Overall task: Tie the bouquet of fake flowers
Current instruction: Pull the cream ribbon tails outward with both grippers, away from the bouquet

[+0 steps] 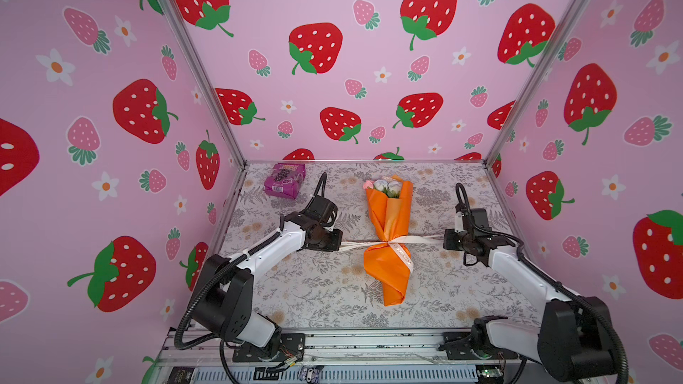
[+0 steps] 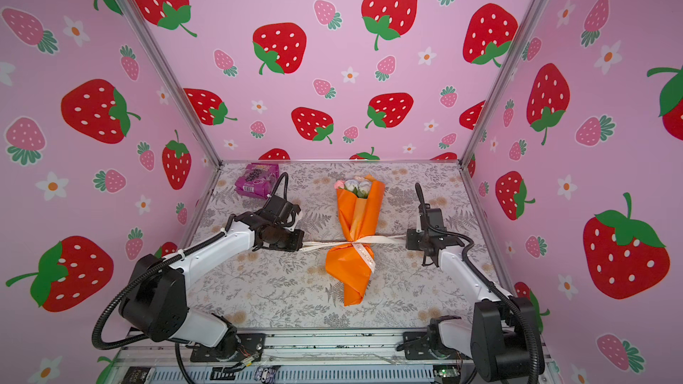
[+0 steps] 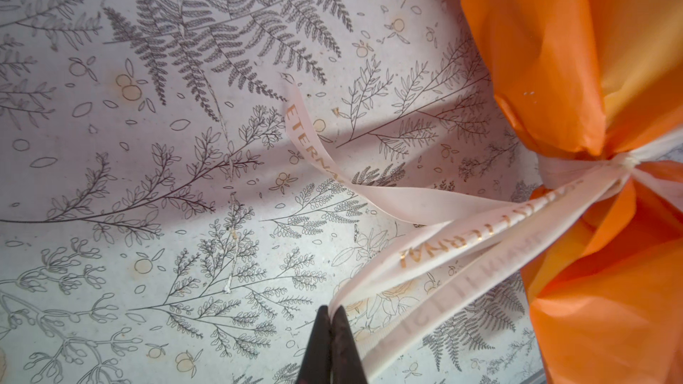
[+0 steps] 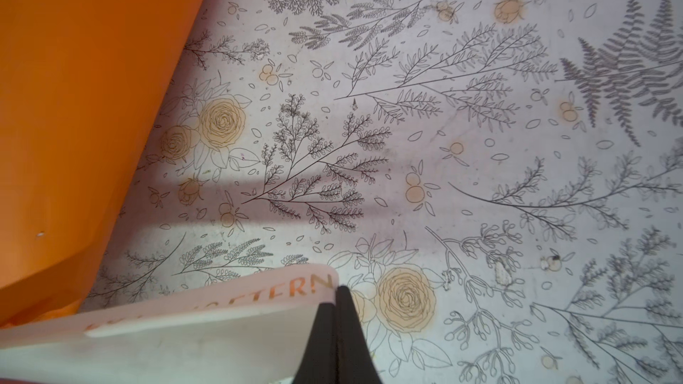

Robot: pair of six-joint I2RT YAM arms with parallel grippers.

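Where the two arms meet over the table, the holdings list as follows, largest first.

1. Enclosure walls (image 1: 332, 68): pink, printed with red and pink strawberries and white flowers. They stand at 9, 12 and 3 o'clock of the table.

2. Table (image 1: 295, 289): pale top with a grey fern and tan rose print, seen in both top views.

3. Left arm (image 1: 266, 245): white and black, reaching in from 7 o'clock. Right arm (image 1: 517, 264): the same make, reaching in from 5 o'clock.

4. Bouquet of fake flowers (image 1: 388, 223): lies flat at the table's centre, long axis running 12 to 6 o'clock. Pink and white heads (image 1: 382, 184) show at the 12 o'clock end, in the open mouth of the orange wrapping paper (image 3: 554, 49). The folded tail points to 6 o'clock. The paper is cinched narrow at the waist.

5. Purple snack packet (image 1: 284, 181): at 10 o'clock, near the far corner, well apart from the bouquet.

6. Ribbon (image 1: 425, 240): cream with gold lettering, knotted round the bouquet's waist. Strands run out taut toward 9 and 3 o'clock. One loose tail lies over the lower paper, toward 5 o'clock.

7. Left gripper (image 1: 338, 245): at 9 o'clock of the knot. In the left wrist view its black fingers (image 3: 318, 345) press together, pinching gathered ribbon strands.

8. Right gripper (image 1: 445, 240): at 3 o'clock of the knot. In the right wrist view its fingers (image 4: 354, 341) are likewise pressed together, nipping the ribbon's lettered end.
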